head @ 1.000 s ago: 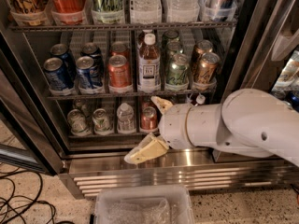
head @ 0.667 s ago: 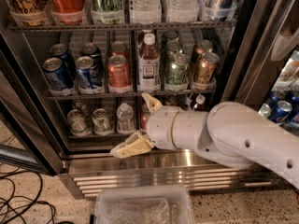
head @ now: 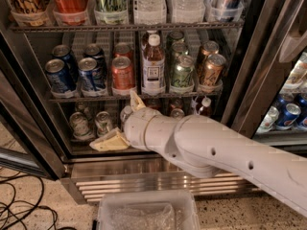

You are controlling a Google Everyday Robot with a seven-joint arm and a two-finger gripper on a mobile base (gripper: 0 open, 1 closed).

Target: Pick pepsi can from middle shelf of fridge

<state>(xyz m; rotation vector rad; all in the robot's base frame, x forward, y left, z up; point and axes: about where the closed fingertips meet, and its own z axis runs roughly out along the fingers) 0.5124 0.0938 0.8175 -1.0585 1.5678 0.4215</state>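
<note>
The fridge (head: 245, 75) stands open. Its middle shelf (head: 81, 98) holds blue pepsi cans in two lanes at the left, with the front ones on the rail (head: 57, 76) (head: 90, 75). To their right stand an orange-red can (head: 123, 73), a bottle (head: 153, 66), green cans (head: 182, 72) and gold cans (head: 211, 71). My gripper (head: 111, 120) is open and empty, one finger (head: 135, 101) pointing up at the shelf rail, the other (head: 108, 142) pointing left. It sits just below the middle shelf, under the orange-red can and right of the pepsi cans.
Small pale cans (head: 79, 124) stand on the lower rack behind my gripper. Cans and some clear bottles (head: 72, 1) line the top rack. A clear plastic bin (head: 146, 212) sits on the floor in front of the base grille (head: 158, 183). Cables (head: 24, 202) lie at the left. More cans (head: 288, 115) fill the right compartment.
My arm has swung to the left along the lower rack, carrying the gripper from under the green cans to under the orange-red can. The fingers stay spread.
</note>
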